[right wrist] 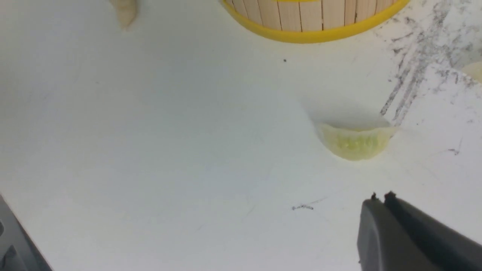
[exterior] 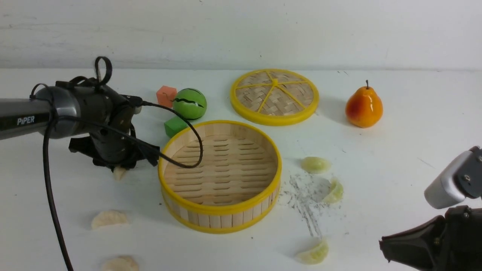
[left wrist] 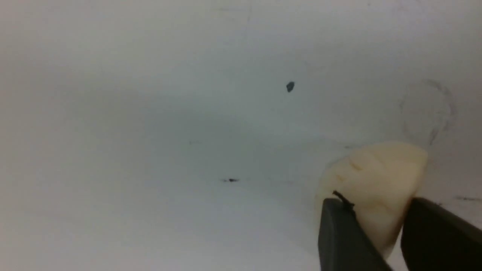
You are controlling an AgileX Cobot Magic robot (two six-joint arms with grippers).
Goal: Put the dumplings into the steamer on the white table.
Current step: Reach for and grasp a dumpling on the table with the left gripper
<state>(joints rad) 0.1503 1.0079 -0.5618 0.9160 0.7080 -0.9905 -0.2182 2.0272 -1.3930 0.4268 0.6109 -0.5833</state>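
Note:
The steamer (exterior: pixel 222 209) stands mid-table on the white table (exterior: pixel 414 150), with nothing on its slats. Just left of it, my left gripper (left wrist: pixel 376 203) points down at the table, shut on a cream dumpling (left wrist: pixel 376 169) that shows below the arm (exterior: pixel 119 173). Two more cream dumplings (exterior: pixel 109 219) (exterior: pixel 120 263) lie at front left. Three green dumplings (exterior: pixel 315 164) (exterior: pixel 334 192) (exterior: pixel 313 253) lie right of the steamer. My right gripper (right wrist: pixel 381 196) is shut on nothing and hovers at front right (exterior: pixel 382 242), short of the nearest green dumpling (right wrist: pixel 354 143).
The woven lid (exterior: pixel 275 96) lies behind the steamer, with a pear (exterior: pixel 363 107) to its right. A green ball (exterior: pixel 190 103), an orange cube (exterior: pixel 166 96) and a green cube (exterior: pixel 175 126) sit behind the steamer's left side. My left arm's cable (exterior: pixel 196 146) loops over the steamer rim.

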